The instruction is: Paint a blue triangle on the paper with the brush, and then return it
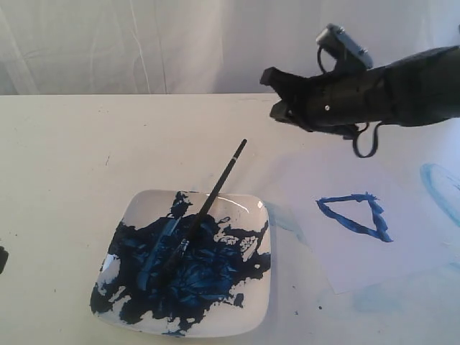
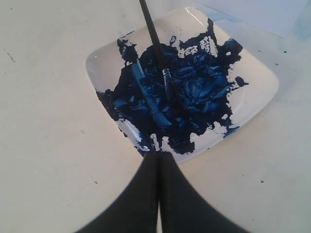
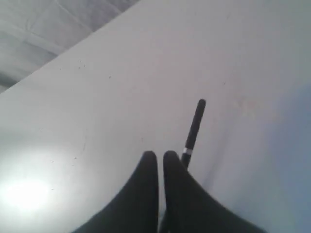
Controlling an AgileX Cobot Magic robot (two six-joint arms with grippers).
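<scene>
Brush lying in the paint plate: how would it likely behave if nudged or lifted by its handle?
The brush looks thin and straight, so probably stiff and light. Its slim handle seems to lean on the plate rim, so a sideways push may roll or pivot it. Its tip sits in wet-looking blue paint, so lifting would likely smear or drip.

Bright even light; glare on plate [image 1: 250,208] rim, frame centre. Right wrist view blurry, brush [image 3: 194,127] soft, hot spot lower left.

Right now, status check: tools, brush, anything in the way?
Left tool shut, empty. Right tool shut, empty, raised. Brush lying in plate; blue triangle on paper. Nothing blocking.
</scene>
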